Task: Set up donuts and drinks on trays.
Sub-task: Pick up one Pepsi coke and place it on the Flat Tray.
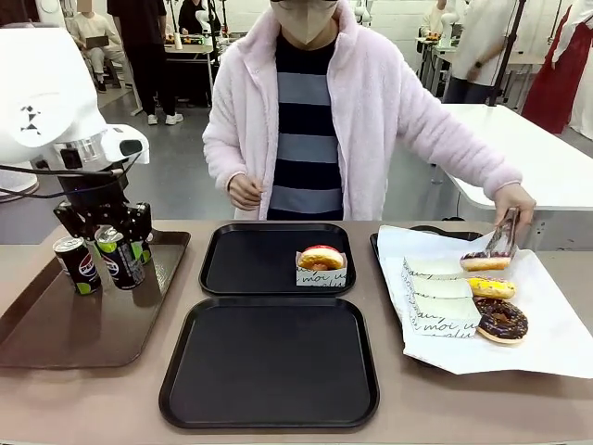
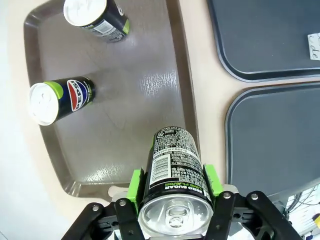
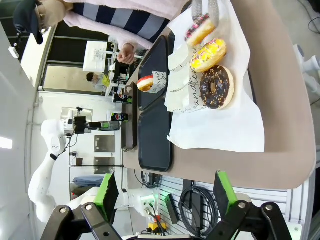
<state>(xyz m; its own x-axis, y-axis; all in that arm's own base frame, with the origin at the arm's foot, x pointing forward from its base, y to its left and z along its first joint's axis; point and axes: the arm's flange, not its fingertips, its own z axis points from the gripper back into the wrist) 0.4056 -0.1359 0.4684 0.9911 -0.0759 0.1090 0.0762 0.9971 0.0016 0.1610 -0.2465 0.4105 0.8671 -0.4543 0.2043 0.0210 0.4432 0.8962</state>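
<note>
My left gripper (image 2: 172, 182) is shut on a black drink can (image 2: 175, 165) and holds it over the brown tray (image 2: 140, 100). From the front, that can (image 1: 119, 257) hangs under the left gripper (image 1: 113, 239). Two more cans (image 2: 60, 100) (image 2: 97, 17) stand on the brown tray. Two black trays lie mid-table. The far one (image 1: 246, 264) carries a pink-topped donut (image 1: 321, 262) in a white sleeve. The near one (image 1: 269, 366) is bare. My right gripper (image 3: 167, 195) hangs open off the table's end with nothing between its fingers.
At the right, a paper-lined tray (image 1: 556, 343) holds a yellow donut (image 1: 491, 287), a chocolate donut (image 1: 501, 320) and stacked white sleeves (image 1: 440, 301). The person's hand (image 1: 514, 199) grips tongs (image 1: 505, 234) on a sprinkled donut (image 1: 485, 261).
</note>
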